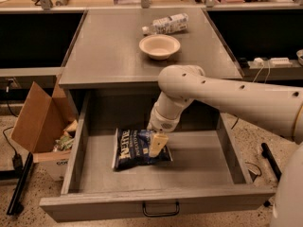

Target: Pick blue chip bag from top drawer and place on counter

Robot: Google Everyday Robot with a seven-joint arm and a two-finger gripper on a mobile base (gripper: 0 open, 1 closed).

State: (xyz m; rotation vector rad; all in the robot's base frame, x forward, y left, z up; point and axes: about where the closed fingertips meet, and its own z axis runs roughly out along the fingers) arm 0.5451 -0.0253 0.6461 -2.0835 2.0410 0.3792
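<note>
**Blue chip bag [132, 148] in open drawer, claw at its edge**

Claw [157, 145] is down inside the top drawer [199, 167], over the bag's right edge. I cannot tell how far open the claw is, or whether it has hold of the bag. Bag lies flat on the drawer floor, spreading left of the claw, white lettering up. Drawer handle [161, 211] sits on the front panel, in front of the claw. Behind and above the claw is the counter [104, 51] surface, carrying a pale bowl [159, 46] and, further back, a bottle [166, 23] on its side. Well left of the claw, outside the drawer, stands an open cardboard box [35, 119]. Arm [227, 96] stretches in from the right.
</note>
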